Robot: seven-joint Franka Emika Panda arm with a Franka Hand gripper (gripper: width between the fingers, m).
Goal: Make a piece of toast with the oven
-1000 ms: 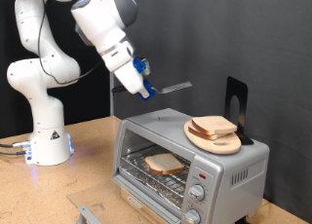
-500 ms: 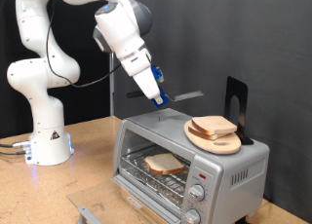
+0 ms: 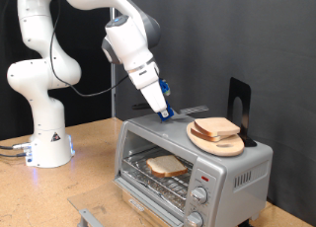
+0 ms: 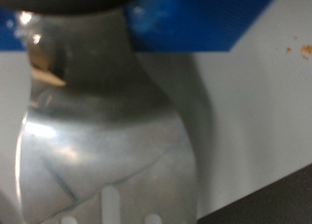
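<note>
The silver oven (image 3: 225, 174) stands at the exterior view's lower right with its glass door open. One slice of toast (image 3: 166, 166) lies on the wire rack inside. Two more slices lie stacked on a round wood plate (image 3: 211, 143) on the oven's top. My gripper (image 3: 161, 106) is shut on the black handle of a metal spatula (image 3: 188, 112), just above the oven's top and left of the plate. The blade points at the plate. The wrist view shows the blade (image 4: 97, 156) and my blue fingers (image 4: 200, 19) close up over the grey oven top.
A black upright stand (image 3: 238, 101) sits behind the plate on the oven. The arm's white base (image 3: 44, 138) stands on the wooden table at the exterior view's left. The small metal piece (image 3: 89, 216) at the view's bottom edge is the oven door's handle.
My gripper has moved right and down with the spatula, from above the oven's left end to just over its top, bringing the blade near the plate.
</note>
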